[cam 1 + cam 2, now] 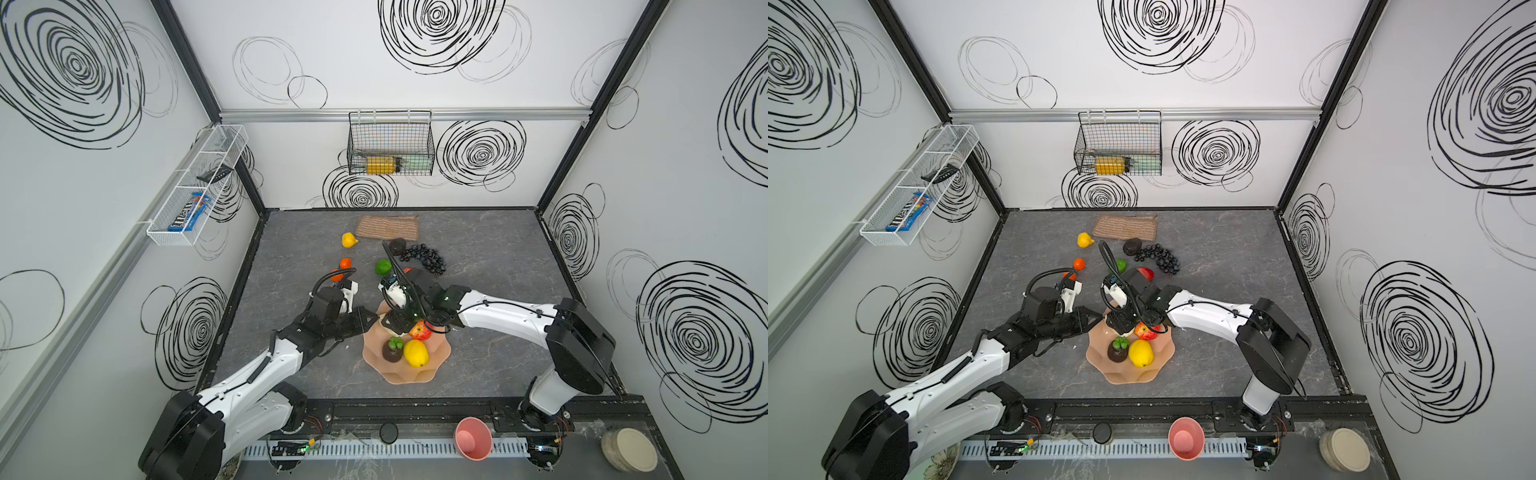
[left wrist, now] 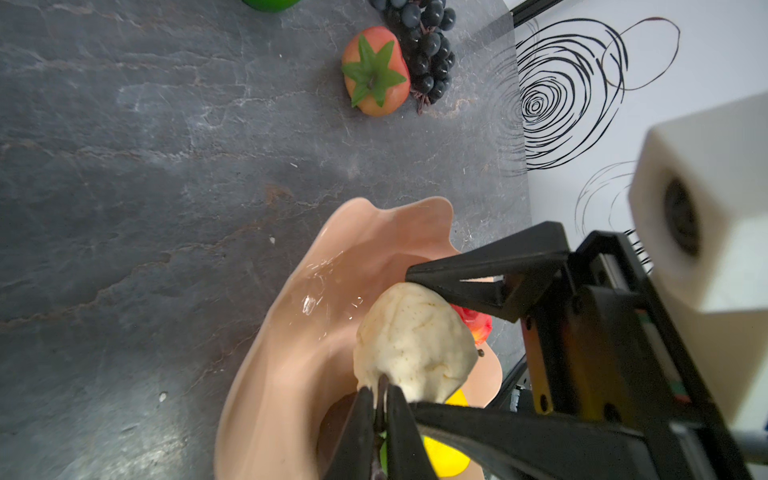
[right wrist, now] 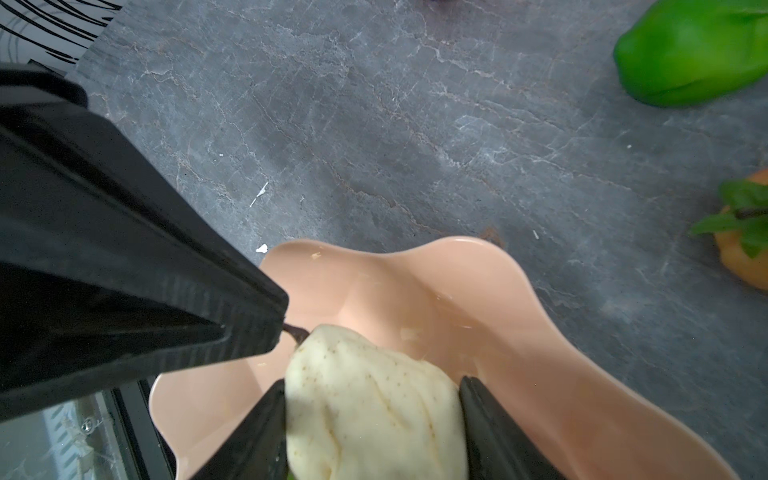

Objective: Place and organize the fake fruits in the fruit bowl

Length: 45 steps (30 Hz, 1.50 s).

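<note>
- Nearest of all, on the front edge, sits a small pink cup (image 1: 473,438). A round tub with a cream lid (image 1: 631,449) is off to its right.
- The table (image 1: 498,270) is dark grey like stone, with thin pale cracks all over it.
- The walls (image 1: 353,75) are white with big black scribble rings.
- A black wire basket (image 1: 390,143) hangs on the back wall with something yellow inside.
- A white mesh shelf (image 1: 195,187) on the left wall holds a blue candy pack (image 1: 189,212).
- The fruit bowl (image 1: 399,376) stands on the table near the front, about in the middle.
- In it lie a yellow lemon (image 1: 416,353), a red apple (image 1: 419,331) and a dark fruit with green leaves (image 1: 392,351).
- Both arms meet over the far side of the bowl — at the cream pear (image 3: 374,415). I cannot tell if it touches the bowl.
- The right gripper (image 3: 372,384) squeezes the pear's fat body from both sides.
- The left gripper (image 2: 381,390) is pinched tight on the pear's little brown stem.
- More fruit lies on the table behind the bowl:
  - a second lemon (image 1: 349,240)
  - an orange (image 1: 345,262)
  - another orange (image 1: 337,275), half hidden by the left arm
  - a green lime (image 1: 383,266)
  - a dark avocado (image 1: 397,246)
  - a tomato (image 2: 376,70) — right beside the black grapes (image 1: 424,257)
- A tan mat (image 1: 387,227) lies by the back wall.
</note>
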Tool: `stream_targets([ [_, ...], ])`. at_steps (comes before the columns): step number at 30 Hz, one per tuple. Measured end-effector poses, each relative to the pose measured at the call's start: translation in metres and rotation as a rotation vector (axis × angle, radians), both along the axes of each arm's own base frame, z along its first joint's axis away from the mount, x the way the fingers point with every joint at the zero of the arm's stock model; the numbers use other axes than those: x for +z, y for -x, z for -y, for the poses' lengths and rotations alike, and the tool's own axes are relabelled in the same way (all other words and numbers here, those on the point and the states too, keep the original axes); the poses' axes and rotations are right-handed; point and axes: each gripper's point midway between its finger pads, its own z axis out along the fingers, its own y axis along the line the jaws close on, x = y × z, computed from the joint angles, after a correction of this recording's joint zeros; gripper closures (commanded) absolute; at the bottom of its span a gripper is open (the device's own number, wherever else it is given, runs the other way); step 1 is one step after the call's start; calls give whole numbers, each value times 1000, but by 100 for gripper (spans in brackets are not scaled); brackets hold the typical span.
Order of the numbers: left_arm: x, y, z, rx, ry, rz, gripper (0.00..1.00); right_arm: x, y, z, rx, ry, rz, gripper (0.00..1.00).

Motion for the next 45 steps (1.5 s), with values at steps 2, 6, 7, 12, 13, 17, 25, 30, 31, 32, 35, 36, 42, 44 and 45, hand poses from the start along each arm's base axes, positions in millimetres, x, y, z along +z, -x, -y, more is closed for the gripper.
stream_targets([
  [2, 0, 0, 0, 0, 0, 1, 94, 0, 0, 0, 0, 0, 0, 34],
  [6, -1, 0, 0, -8, -10, 10, 96, 0, 0, 0, -5, -1, -1, 25],
  [7, -1, 0, 0, -8, -16, 14, 96, 0, 0, 1, -6, -3, 2, 23],
  [12, 0, 1, 3, -31, -81, 53, 96, 7, 2, 5, -17, -22, 9, 17],
  [13, 3, 1, 5, -37, -94, 69, 96, 10, 2, 6, -19, -26, 12, 17],
  [17, 20, -1, 17, -75, -121, 146, 96, 20, 2, 8, -25, -47, 28, 17],
  [25, 32, 4, 41, -151, -196, 232, 94, 44, -4, 40, -99, -86, 83, 16],
  [30, 16, 14, 47, -196, -280, 223, 94, 64, -13, 69, -195, -121, 145, 16],
  [31, 15, 15, 48, -200, -297, 223, 94, 67, -14, 75, -212, -129, 160, 16],
  [32, 14, 16, 48, -205, -313, 226, 93, 69, -15, 80, -226, -136, 175, 16],
  [35, 15, 16, 50, -211, -347, 247, 92, 72, -12, 93, -260, -155, 211, 15],
  [36, 17, 16, 51, -213, -353, 256, 91, 72, -12, 97, -272, -160, 218, 15],
  [42, 18, 20, 59, -254, -394, 273, 84, 83, -20, 114, -340, -185, 264, 15],
  [44, 16, 23, 63, -282, -414, 269, 79, 86, -23, 116, -356, -190, 272, 15],
  [45, 16, 24, 65, -291, -420, 271, 76, 87, -25, 117, -360, -192, 274, 15],
])
